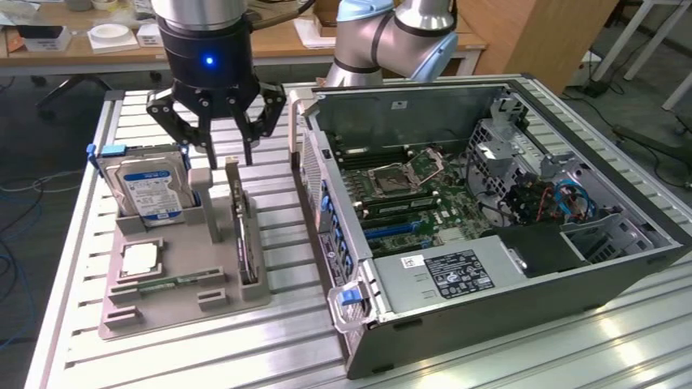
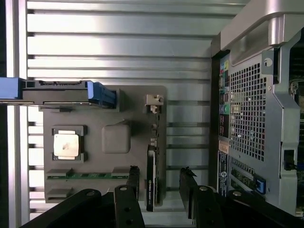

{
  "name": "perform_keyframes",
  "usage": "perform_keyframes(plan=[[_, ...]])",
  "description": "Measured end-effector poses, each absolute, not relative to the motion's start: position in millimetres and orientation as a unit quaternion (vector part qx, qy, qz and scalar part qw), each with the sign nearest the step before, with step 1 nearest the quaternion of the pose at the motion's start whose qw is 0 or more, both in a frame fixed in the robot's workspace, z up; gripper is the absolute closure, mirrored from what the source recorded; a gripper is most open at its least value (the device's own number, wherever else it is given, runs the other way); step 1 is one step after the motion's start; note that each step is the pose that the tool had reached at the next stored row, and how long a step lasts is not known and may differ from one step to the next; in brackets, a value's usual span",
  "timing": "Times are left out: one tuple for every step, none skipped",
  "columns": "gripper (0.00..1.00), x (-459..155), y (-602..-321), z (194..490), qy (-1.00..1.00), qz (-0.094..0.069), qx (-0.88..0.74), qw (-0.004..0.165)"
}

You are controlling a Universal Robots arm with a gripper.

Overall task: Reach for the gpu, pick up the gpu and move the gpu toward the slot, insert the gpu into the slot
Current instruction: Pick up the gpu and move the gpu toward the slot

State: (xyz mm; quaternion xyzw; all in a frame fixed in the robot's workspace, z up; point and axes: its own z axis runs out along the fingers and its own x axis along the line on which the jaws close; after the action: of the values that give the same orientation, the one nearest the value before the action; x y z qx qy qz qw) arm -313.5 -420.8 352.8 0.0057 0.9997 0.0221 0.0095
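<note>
Exterior view gives me slot [image 1: 391,230], blue, on motherboard inside open case [image 1: 487,267], the exterior view's right. Wrist view gives me gpu [image 2: 151,178] edge-on in gray tray [image 2: 95,118] (standing upright), flanked by fingertips [image 2: 134,172]. Claw [image 1: 227,154] spread wide, gripping nothing, above gpu.

Slatted aluminium table [image 1: 519,356], glare on the slats at exterior view's right. Wooden desk [image 1: 281,44] behind it, small white boxes [image 1: 113,36] on top. Wood-panel cabinet [image 1: 540,32] at back right. Grey floor [image 1: 649,89], loose cables [image 1: 16,190] on it at exterior view's left, white table legs [image 1: 624,39] far right
</note>
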Motion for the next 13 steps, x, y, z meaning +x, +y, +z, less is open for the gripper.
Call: perform_keyframes(plan=[[0.53, -313.5, -421.0, 352.1, 1.000, 0.022, 0.006, 0.010], [0.53, -313.4, -421.3, 351.4, 1.000, 0.022, 0.006, 0.010], [0.53, -313.4, -421.5, 350.7, 1.000, 0.022, 0.006, 0.009], [0.53, -313.5, -421.7, 350.0, 1.000, 0.022, 0.006, 0.009], [0.53, -313.5, -421.9, 349.3, 1.000, 0.022, 0.006, 0.009], [0.53, -313.5, -422.0, 348.6, 1.000, 0.022, 0.006, 0.009], [0.53, -313.5, -422.2, 347.9, 1.000, 0.022, 0.006, 0.009], [0.53, -313.5, -422.4, 347.1, 1.000, 0.022, 0.006, 0.009], [0.53, -313.5, -422.7, 346.4, 1.000, 0.022, 0.006, 0.009], [0.53, -313.5, -422.9, 345.8, 1.000, 0.022, 0.006, 0.009], [0.53, -313.5, -423.3, 345.3, 1.000, 0.022, 0.006, 0.009], [0.53, -313.4, -423.6, 344.6, 1.000, 0.022, 0.006, 0.009], [0.53, -313.5, -423.9, 343.9, 1.000, 0.022, 0.006, 0.009]])
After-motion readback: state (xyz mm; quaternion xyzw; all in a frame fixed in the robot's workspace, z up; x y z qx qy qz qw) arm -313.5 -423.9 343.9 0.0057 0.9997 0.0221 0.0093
